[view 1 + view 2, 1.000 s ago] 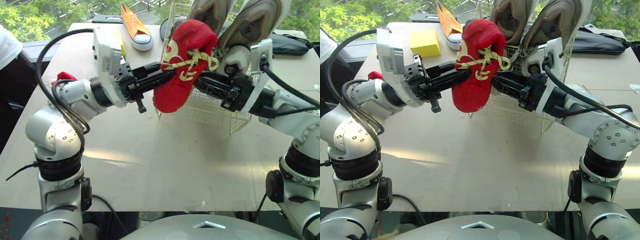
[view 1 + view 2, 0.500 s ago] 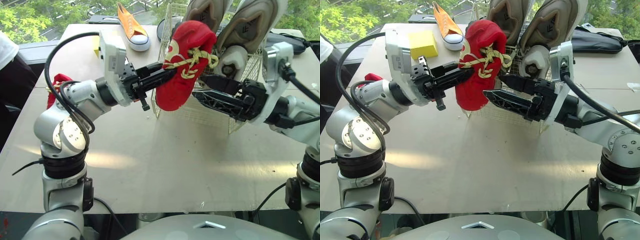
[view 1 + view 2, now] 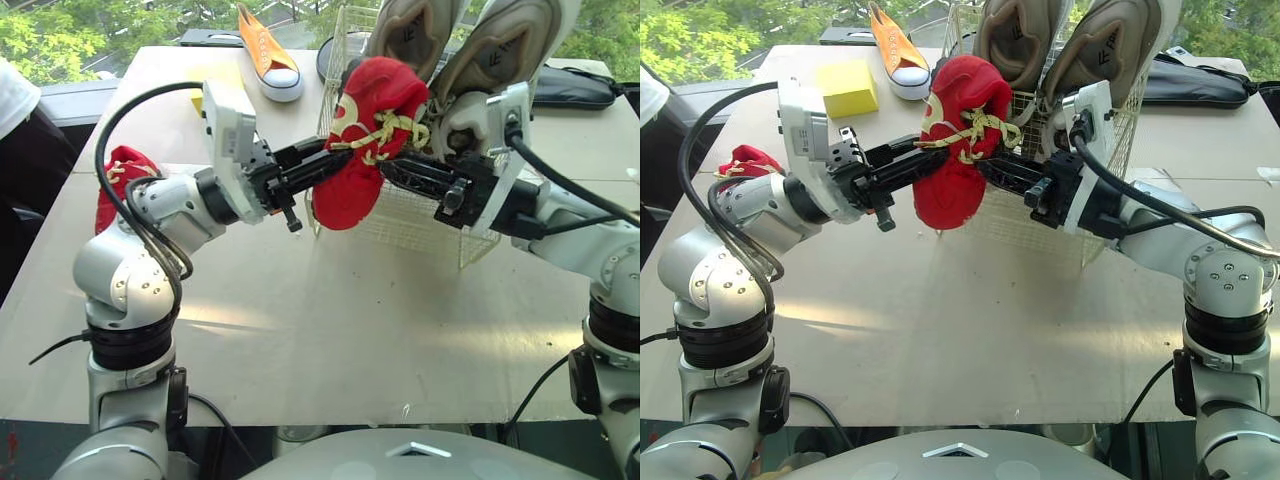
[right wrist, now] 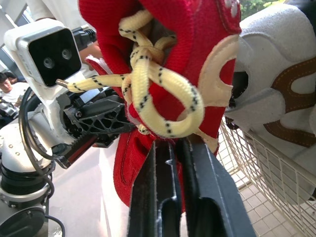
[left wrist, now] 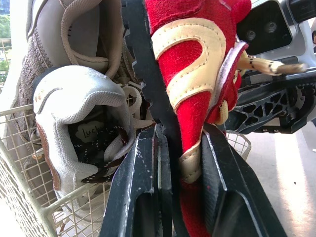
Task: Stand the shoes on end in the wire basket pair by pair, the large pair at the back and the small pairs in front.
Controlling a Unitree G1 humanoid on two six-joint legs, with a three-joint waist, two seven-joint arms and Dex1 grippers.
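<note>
Both grippers are clamped on the red shoe (image 3: 362, 140): left gripper (image 3: 332, 162) at its side, right gripper (image 3: 388, 170) below the laces. You hold it nearly upright, just outside the basket (image 3: 430, 228) front; the basket lies behind.

Only legible text: "Luck…" printed on the insole of the grey shoe (image 5: 74, 94). Sole marks on the large shoes (image 3: 505, 45) unreadable.

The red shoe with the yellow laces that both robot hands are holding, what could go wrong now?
1. The red suede shoe hangs at the white wire basket's front edge, pinched by the left gripper and the right gripper; it might slip and drop.
2. Its loose yellow lace loop could snag on the wires.
3. Pushing it in may knock the small white shoe standing there.
</note>
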